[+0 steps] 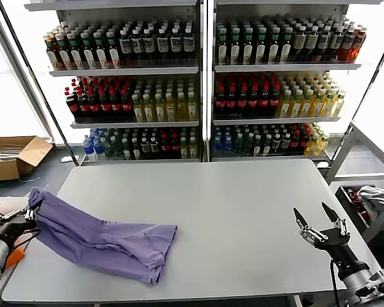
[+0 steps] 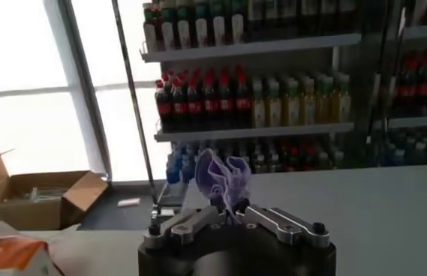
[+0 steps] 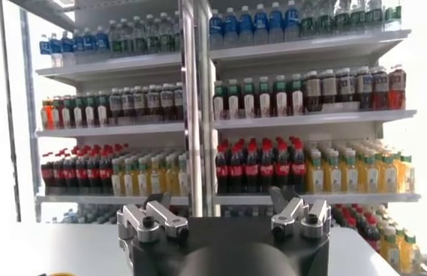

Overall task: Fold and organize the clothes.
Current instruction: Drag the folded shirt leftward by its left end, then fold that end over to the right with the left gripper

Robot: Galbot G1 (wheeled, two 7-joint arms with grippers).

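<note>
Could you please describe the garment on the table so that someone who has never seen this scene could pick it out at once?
On the grey table in front of the drink shelves, look to the robot's left front corner. The lavender T-shirt lies crumpled there, one end pinched in the left gripper at the table's edge. It is the only cloth on the tabletop.

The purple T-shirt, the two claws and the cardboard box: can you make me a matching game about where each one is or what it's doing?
Things:
1. purple T-shirt
2. left claw
3. right claw
4. cardboard box

Places or states:
A. open, holding nothing, over the table's near right corner
B. on the floor, left of the table
C. shut on a bunch of purple cloth
D. lying crumpled on the table's near left part

Pairs: 1-D, 2-C, 3-A, 4-B
</note>
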